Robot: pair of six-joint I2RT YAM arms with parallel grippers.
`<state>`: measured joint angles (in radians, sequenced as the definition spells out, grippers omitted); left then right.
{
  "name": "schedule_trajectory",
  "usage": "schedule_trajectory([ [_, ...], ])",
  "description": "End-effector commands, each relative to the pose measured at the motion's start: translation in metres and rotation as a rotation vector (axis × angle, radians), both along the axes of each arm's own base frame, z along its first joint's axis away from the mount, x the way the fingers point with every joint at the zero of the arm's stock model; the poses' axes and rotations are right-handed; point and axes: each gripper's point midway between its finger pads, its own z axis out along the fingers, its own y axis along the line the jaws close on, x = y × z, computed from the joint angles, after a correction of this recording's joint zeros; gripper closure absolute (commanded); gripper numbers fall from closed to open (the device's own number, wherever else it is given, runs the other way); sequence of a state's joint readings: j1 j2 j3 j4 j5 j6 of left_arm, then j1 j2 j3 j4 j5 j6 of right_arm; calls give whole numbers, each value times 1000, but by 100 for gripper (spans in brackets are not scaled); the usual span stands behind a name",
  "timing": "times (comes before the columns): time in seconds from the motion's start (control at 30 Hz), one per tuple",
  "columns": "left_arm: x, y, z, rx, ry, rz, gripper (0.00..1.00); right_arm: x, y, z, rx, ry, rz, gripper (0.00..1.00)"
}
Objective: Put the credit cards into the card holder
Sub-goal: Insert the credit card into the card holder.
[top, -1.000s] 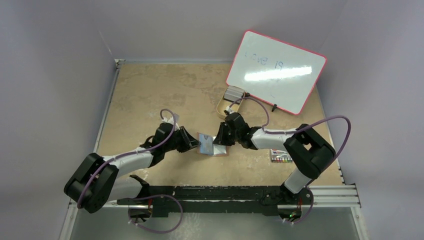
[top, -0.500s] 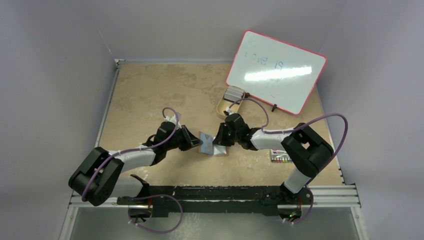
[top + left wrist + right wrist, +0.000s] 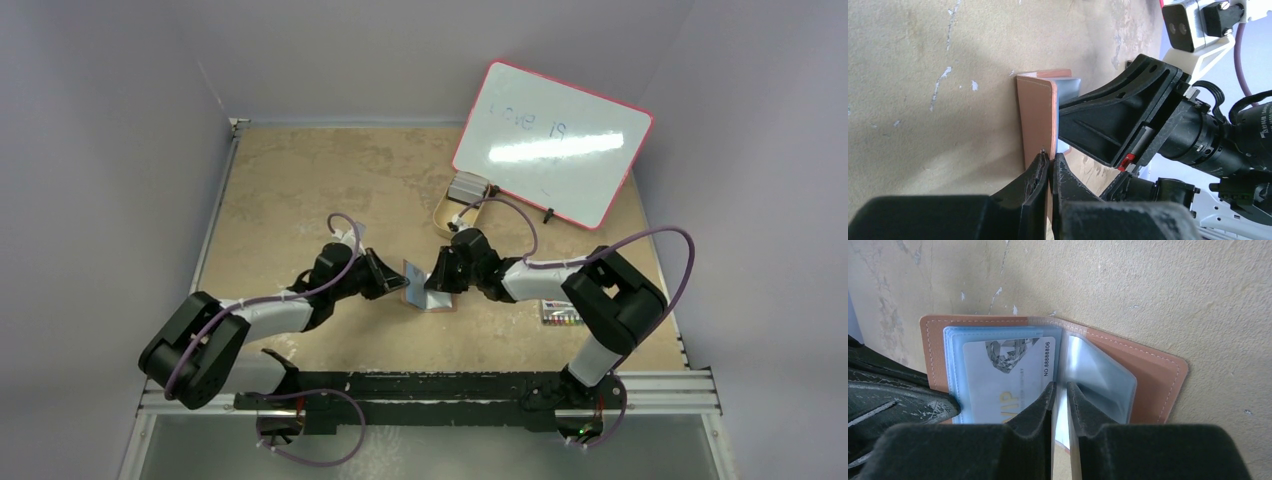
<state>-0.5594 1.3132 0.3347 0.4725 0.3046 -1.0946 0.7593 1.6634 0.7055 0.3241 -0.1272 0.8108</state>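
Observation:
The reddish-brown card holder (image 3: 432, 295) lies open on the table between both grippers. My left gripper (image 3: 1050, 159) is shut on its left cover (image 3: 1035, 112) and holds that cover raised on edge. In the right wrist view the holder (image 3: 1153, 372) shows clear blue sleeves; one sleeve holds a whitish credit card (image 3: 1003, 372) marked VIP. My right gripper (image 3: 1060, 390) is shut on a thin whitish credit card seen edge-on, its front edge at a bulging clear sleeve (image 3: 1098, 375). In the top view the left gripper (image 3: 398, 283) and the right gripper (image 3: 436, 287) nearly meet.
A tan oval tray (image 3: 447, 214) with a grey object (image 3: 468, 186) in it stands behind the holder. A pink-rimmed whiteboard (image 3: 552, 142) lies at the back right. A pack of coloured markers (image 3: 562, 314) lies by the right arm.
My left gripper has moved a little right and away, lifting the holder's left cover more upright. The right gripper has stayed almost still at the sleeves.

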Motion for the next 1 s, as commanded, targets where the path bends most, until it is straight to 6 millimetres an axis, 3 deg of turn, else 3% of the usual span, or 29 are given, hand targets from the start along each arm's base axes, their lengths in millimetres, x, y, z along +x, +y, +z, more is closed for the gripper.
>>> schedule_trajectory([
  [0.0,8,-17,34,-126,-104,-26,100,-7,2,-4,15,13,17,84],
  [0.13,7,-23,34,-157,-102,-43,100,-7,1,-2,26,5,16,83],
  [0.53,9,-7,-11,61,-30,-2,100,-8,-1,1,28,-8,13,79],
  [0.8,8,-9,-20,115,-15,-15,86,-10,-1,1,37,-8,13,76],
  [0.97,7,-12,-19,111,-19,-21,83,-11,-2,2,33,-7,21,76],
])
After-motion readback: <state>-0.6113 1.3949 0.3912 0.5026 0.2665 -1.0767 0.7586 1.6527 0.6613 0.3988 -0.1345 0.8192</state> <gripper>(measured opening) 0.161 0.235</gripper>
